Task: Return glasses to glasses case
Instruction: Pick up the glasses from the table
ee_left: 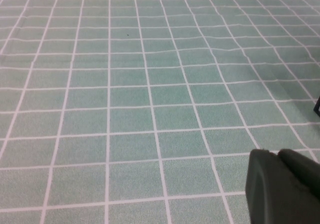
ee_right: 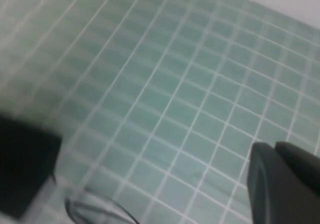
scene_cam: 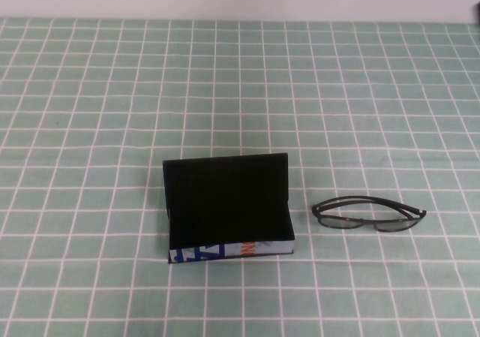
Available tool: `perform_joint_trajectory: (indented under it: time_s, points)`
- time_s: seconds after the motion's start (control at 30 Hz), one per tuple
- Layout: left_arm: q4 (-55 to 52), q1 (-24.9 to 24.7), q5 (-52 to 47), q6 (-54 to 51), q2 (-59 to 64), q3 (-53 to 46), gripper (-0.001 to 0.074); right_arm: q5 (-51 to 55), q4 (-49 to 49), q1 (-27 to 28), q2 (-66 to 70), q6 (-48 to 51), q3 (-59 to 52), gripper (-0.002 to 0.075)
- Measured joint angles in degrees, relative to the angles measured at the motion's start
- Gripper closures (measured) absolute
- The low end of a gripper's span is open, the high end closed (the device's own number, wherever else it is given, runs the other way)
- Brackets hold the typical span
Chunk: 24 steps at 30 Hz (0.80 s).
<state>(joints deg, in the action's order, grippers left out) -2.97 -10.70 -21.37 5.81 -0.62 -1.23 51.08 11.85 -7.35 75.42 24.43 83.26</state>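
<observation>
A table (scene_cam: pixel 90 89) covered in a green cloth with a white grid fills all three views, with a pale plain wall behind its far edge in the high view.

The left pincer (ee_left: pixel 282 186) shows only in its own wrist view, as a dark rounded part hanging above bare grid cloth; whether its fingers are apart or together cannot be told, and it touches nothing visible. A small dark edge sits at the border of that view, too little of it to name.

The right pincer (ee_right: pixel 285 176) likewise shows only as a dark rounded part in its wrist view, over the cloth, holding nothing visible; its opening cannot be told. Below and away from it lie the glasses (ee_right: pixel 97 209), blurred, and just beside them a corner of the glasses case (ee_right: pixel 25 166).

In the high view neither pincer appears. The glasses case (scene_cam: pixel 229 206) sits open on the table, lid raised, black inside, printed front facing the robot. The glasses (scene_cam: pixel 367 215) lie folded on the cloth on its right, near but apart.
</observation>
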Motion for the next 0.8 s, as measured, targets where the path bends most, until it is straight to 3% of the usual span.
perform_joint_trajectory:
  time_s: [0.13,0.37,0.8]
  points:
    - [0.0,0.0,0.0,0.0,0.0,0.0,0.0737,6.79,-5.82,-6.77,5.56,10.1,5.05,0.074]
    - [0.0,0.0,0.0,0.0,0.0,0.0,0.0737,19.08,-20.4,-18.24,14.66,11.54,6.89,0.074]
    - [0.0,0.0,0.0,0.0,0.0,0.0,0.0737,19.73,-10.65,-19.55,18.52,19.78,4.71,0.074]
